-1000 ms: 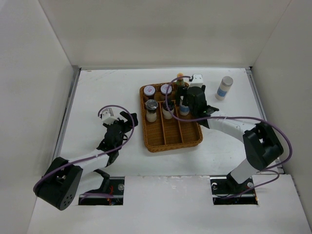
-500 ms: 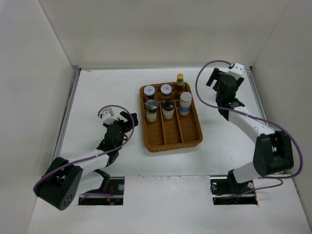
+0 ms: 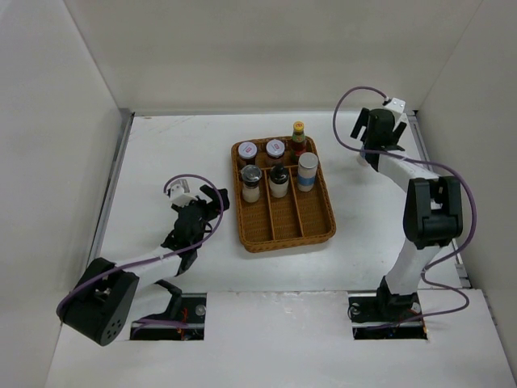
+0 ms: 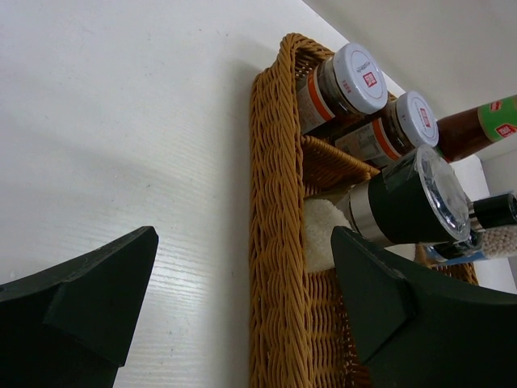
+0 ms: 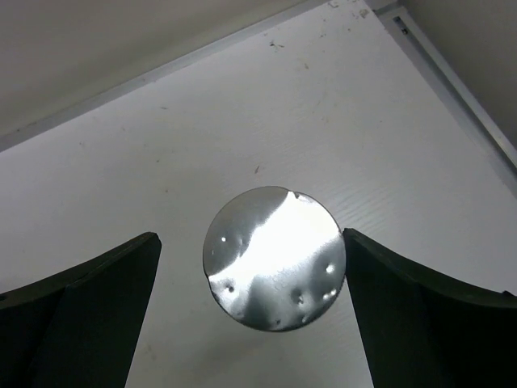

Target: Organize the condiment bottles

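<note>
The brown wicker tray [image 3: 311, 218] holds two pale-lidded jars [image 3: 247, 150] [image 3: 275, 148], a red-brown sauce bottle [image 3: 299, 137], two dark-capped shakers [image 3: 251, 182] [image 3: 279, 179] and a white blue-banded cylinder [image 3: 307, 171]. My right gripper [image 3: 377, 131] hangs open at the back right, hiding what is under it from above. In the right wrist view its jaws [image 5: 250, 238] straddle a round silver lid [image 5: 275, 259] seen from above. My left gripper [image 3: 212, 196] is open left of the tray, nothing between its fingers [image 4: 242, 234]. Ahead of it are the tray's wall [image 4: 275, 242], a shaker [image 4: 404, 202] and jars [image 4: 359, 69].
White walls close in the table on three sides; a metal rail [image 5: 452, 73] runs along the right edge close to the right gripper. The near ends of the tray's front compartments [image 3: 275, 222] hold nothing. Both arm bases sit at the near edge.
The right arm has swung from over the tray's right column to the back right corner, and its jaws have widened over the silver-lidded cylinder. The left arm has not moved.
</note>
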Tool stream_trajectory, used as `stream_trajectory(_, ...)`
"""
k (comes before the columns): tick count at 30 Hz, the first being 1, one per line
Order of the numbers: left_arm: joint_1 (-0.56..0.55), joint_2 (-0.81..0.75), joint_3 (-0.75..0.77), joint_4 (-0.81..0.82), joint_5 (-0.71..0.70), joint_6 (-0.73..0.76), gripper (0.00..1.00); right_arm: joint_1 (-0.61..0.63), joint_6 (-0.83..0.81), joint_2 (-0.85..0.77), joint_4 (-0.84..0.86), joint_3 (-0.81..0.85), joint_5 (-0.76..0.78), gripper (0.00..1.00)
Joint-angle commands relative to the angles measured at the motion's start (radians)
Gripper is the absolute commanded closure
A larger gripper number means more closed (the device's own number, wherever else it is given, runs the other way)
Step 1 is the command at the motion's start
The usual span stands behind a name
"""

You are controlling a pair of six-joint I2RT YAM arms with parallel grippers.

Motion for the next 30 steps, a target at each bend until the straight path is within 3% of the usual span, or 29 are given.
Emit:
stream_trajectory(1,0.000,-0.001,0.039,0.047,0.012,0.004,0.10,-0.014,-0.007,0.039,0.008,0.069,-0.045,0.01)
stream_trajectory(4,0.005,0.011,0.042,0.047,0.018,0.004,0.10,-0.014,-0.005,0.042,0.060,0.055,-0.043,0.24)
stream_trajectory(9,0.003,0.008,0.042,0.047,0.018,0.004,0.10,-0.006,-0.011,-0.043,0.141,-0.045,0.033,0.43)
stream_trajectory(13,0.000,0.005,0.042,0.047,0.018,0.002,0.10,0.060,0.001,-0.213,0.192,-0.175,0.104,0.44)
stream_trajectory(21,-0.002,-0.001,0.033,0.054,0.015,-0.001,0.10,0.320,-0.011,-0.594,0.149,-0.448,0.294,0.44)
stream_trajectory(27,-0.005,-0.010,0.028,0.054,0.006,-0.002,0.10,0.504,-0.017,-0.832,0.027,-0.523,0.314,0.44)
stream_trajectory(30,-0.003,-0.012,0.030,0.050,0.003,-0.002,0.10,0.613,-0.016,-0.866,-0.020,-0.524,0.312,0.44)
